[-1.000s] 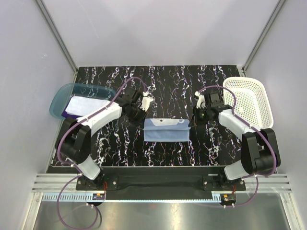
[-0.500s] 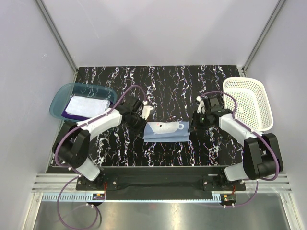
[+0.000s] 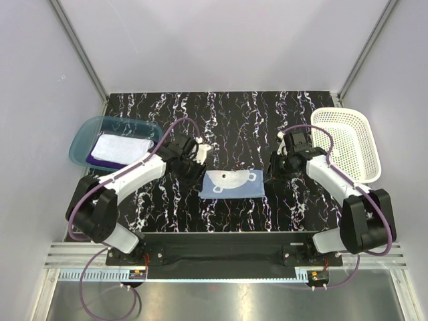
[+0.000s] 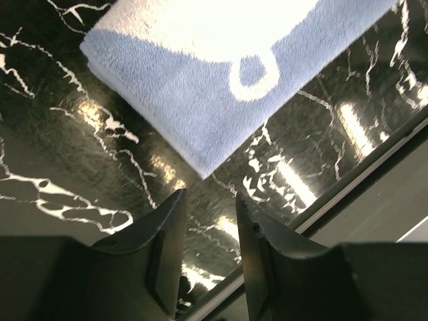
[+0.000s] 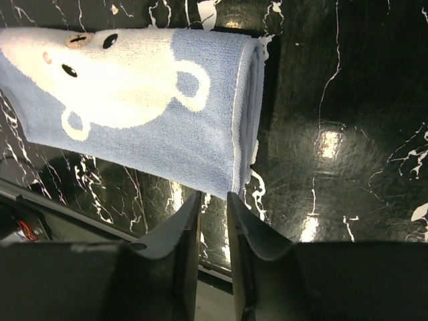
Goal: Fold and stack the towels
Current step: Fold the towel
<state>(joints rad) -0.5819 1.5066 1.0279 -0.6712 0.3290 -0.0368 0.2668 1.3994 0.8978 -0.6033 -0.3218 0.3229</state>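
- The left pincer (image 4: 209,199) is slightly open: its jaws stand a narrow gap apart with nothing between them.
- The right pincer (image 5: 212,197) is also empty. Its jaws are parted by only a thin slit, through which the tabletop (image 3: 234,120) shows.
- The light blue towel (image 3: 232,182) lies folded flat on the black marbled tabletop, between the two pincers. Its white animal-face print faces up.
- In the left wrist view, one corner of the light blue towel lies just ahead of the left pincer's jaw tips, apart from them. The rest of the cloth extends away ahead of the pincer.
- In the right wrist view, the towel's folded, layered edge lies just ahead of the right pincer's jaw tips. The body of the cloth spreads ahead and to that pincer's left. No contact is visible.
- The white towel (image 3: 122,145) lies on top of the purple towel (image 3: 99,160) inside the teal tray (image 3: 81,137). This stack is well apart from the left pincer, on its outer left side.
- The mesh basket (image 3: 348,144) stands on the outer right side of the right pincer.
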